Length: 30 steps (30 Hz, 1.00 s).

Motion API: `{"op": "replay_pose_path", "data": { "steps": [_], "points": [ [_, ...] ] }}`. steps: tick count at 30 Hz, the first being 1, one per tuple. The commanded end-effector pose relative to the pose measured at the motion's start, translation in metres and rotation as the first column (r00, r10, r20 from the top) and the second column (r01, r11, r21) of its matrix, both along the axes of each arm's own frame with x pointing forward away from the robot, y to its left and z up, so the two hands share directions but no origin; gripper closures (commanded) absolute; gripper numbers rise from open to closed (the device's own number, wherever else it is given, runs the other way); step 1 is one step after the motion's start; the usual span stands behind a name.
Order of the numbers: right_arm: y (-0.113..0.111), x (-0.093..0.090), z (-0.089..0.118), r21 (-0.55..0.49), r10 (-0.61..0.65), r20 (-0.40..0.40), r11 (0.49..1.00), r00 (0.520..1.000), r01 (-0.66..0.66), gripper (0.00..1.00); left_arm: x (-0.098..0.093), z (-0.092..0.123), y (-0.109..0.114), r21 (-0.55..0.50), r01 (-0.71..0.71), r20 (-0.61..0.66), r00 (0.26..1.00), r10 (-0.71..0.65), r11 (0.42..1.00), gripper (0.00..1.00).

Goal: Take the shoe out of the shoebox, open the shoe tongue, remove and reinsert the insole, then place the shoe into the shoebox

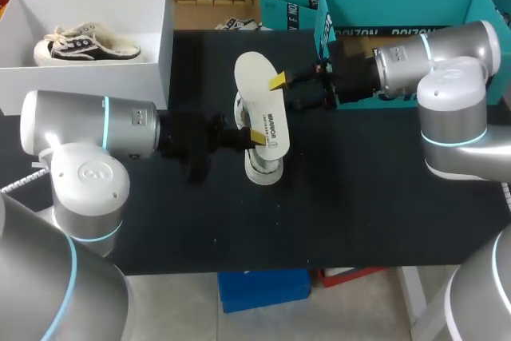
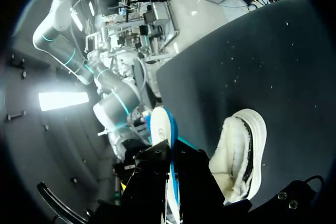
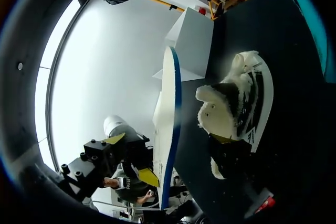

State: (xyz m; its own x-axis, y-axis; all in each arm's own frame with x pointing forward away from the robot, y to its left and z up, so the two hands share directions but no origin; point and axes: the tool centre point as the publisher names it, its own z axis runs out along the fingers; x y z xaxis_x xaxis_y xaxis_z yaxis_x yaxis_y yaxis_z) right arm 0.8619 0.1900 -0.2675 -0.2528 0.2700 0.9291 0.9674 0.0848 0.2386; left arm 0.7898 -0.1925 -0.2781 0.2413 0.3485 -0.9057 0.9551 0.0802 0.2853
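On the black desk (image 1: 359, 197), near its middle, lies a white shoe (image 1: 263, 168) with a fluffy lining. It is outside the white shoebox (image 1: 80, 89), which stands at the desk's far left corner with a second, dark-and-white shoe (image 1: 84, 47) inside it. A white insole (image 1: 259, 97) with a blue underside is held up off the desk, slanting over the shoe on the desk and hiding most of it from above. Whether its lower end touches the shoe cannot be told. The left hand (image 1: 255, 136) comes in from the left and is closed on the lower part of the insole. In the left wrist view the insole (image 2: 161, 129) runs edge-on between the hand's dark fingers, with the shoe (image 2: 241, 156) just beside them on the desk. The right hand (image 1: 283, 92) reaches in from the right at the insole's upper part. In the right wrist view its fingers (image 3: 114, 139) are spread wide, one on each side of the insole (image 3: 167, 108), with a gap showing on both sides, so it grips nothing. The shoe (image 3: 239, 103) lies just beyond the far finger.
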Motion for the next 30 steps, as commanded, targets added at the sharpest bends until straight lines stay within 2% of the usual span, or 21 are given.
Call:
{"op": "replay_pose_path", "data": {
  "steps": [1, 2, 21, 22, 23, 30],
  "points": [
    [0.0034, 0.0003, -0.0048, -0.009, -0.002, -0.011, 1.0, 1.0, 0.002, 0.85, -0.0015, -0.0001, 0.0005, 0.001, -0.004, 0.004, 1.0, 0.004, 1.0, 1.0],
    [0.0035, 0.0001, -0.0052, -0.006, -0.003, -0.018, 1.0, 1.0, 0.003, 1.0, -0.0015, -0.0001, 0.0005, 0.001, -0.004, 0.004, 1.0, 0.004, 1.0, 1.0],
    [0.0035, 0.0001, -0.0052, -0.006, -0.003, -0.018, 1.0, 1.0, 0.003, 1.0, -0.0022, 0.0004, 0.0008, 0.0, 0.0, 0.003, 1.0, 0.0, 1.0, 1.0],
    [0.0035, 0.0001, -0.0052, -0.006, -0.003, -0.018, 1.0, 1.0, 0.003, 1.0, -0.0027, 0.0006, 0.0009, 0.005, -0.013, -0.006, 1.0, 0.013, 1.0, 0.54],
    [0.0035, 0.0001, -0.0052, -0.006, -0.003, -0.018, 1.0, 1.0, 0.003, 1.0, -0.0021, 0.0004, 0.0019, 0.004, -0.013, -0.005, 1.0, 0.013, 1.0, 0.0],
    [0.0035, 0.0001, -0.0052, -0.006, -0.003, -0.018, 1.0, 1.0, 0.003, 1.0, -0.001, 0.0001, 0.009, 0.044, -0.038, -0.017, 0.999, 0.039, 0.998, 0.0]
  ]
}}
